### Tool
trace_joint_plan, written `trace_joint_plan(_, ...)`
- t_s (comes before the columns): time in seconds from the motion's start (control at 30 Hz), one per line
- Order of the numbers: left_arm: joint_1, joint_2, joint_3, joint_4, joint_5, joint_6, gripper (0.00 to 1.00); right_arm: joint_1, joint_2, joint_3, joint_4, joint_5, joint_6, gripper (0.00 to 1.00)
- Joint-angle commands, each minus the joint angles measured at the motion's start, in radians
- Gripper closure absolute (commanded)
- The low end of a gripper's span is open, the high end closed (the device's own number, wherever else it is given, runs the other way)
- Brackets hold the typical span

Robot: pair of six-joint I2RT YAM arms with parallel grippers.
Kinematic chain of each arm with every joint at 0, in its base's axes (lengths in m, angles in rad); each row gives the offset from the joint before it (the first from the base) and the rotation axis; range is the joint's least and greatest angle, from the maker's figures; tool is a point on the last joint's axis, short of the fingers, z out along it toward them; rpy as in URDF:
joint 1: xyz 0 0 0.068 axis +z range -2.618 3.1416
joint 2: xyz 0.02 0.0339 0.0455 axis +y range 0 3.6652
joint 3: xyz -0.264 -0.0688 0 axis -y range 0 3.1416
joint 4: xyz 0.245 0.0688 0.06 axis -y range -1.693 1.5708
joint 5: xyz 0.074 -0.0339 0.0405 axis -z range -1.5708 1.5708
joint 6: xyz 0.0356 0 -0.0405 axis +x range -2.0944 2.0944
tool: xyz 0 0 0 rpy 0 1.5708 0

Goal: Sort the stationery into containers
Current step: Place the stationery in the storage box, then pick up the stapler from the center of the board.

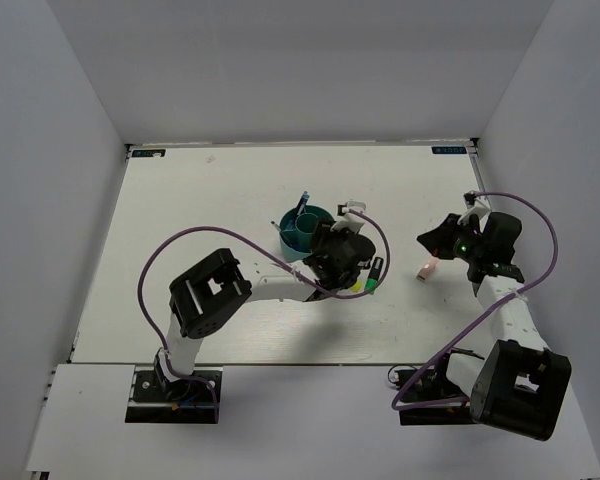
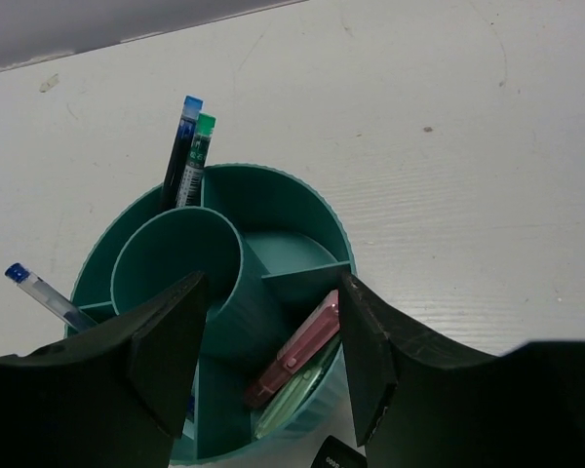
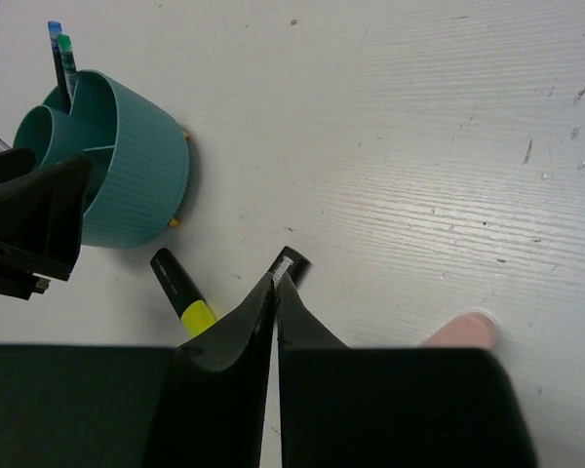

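The round teal organizer (image 1: pixel 302 228) stands mid-table. In the left wrist view a pink pen (image 2: pixel 297 351) and a pale green pen (image 2: pixel 291 398) lie in one ring compartment of the organizer (image 2: pixel 273 195). Two thin pens with blue and green tops (image 2: pixel 187 146) stand at its back, and a thin blue pen (image 2: pixel 41 294) leans out at the left. My left gripper (image 2: pixel 273 285) is open and empty over the organizer's right side. My right gripper (image 3: pixel 276 278) is shut and empty to the right of a black marker (image 3: pixel 294 263). A black marker with a yellow cap (image 3: pixel 182 292) lies beside it.
A pink marker (image 1: pixel 427 267) lies on the table under my right arm, and its end shows in the right wrist view (image 3: pixel 460 330). The black markers (image 1: pixel 370 279) lie just right of my left gripper (image 1: pixel 325 250). White walls enclose the table on three sides.
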Motion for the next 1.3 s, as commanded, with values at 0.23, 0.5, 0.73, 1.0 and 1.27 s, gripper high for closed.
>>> trace_joint_plan(0.23,-0.081,-0.171,0.001,0.033,0.017,0.046,0.44,-0.03,-0.001,0.08,-0.125,0.007,-0.083,0.28)
trace_joint_plan(0.5,-0.124,-0.367,-0.054,-0.134,0.019,-0.002,0.82,-0.054,0.048,0.184,-0.337,0.064,-0.125,0.92)
trace_joint_plan(0.73,-0.009,-0.602,-0.064,-0.813,0.236,-0.419,0.2,-0.047,0.143,0.32,-0.597,0.183,-0.22,0.78)
trace_joint_plan(1.0,0.175,-0.954,-0.229,-1.144,0.482,-0.437,0.0,-0.008,0.223,0.383,-0.702,0.416,-0.261,0.52)
trace_joint_plan(1.27,0.449,-1.212,-0.534,-1.099,0.652,-0.429,0.0,0.068,0.37,0.405,-0.722,0.505,-0.169,0.45)
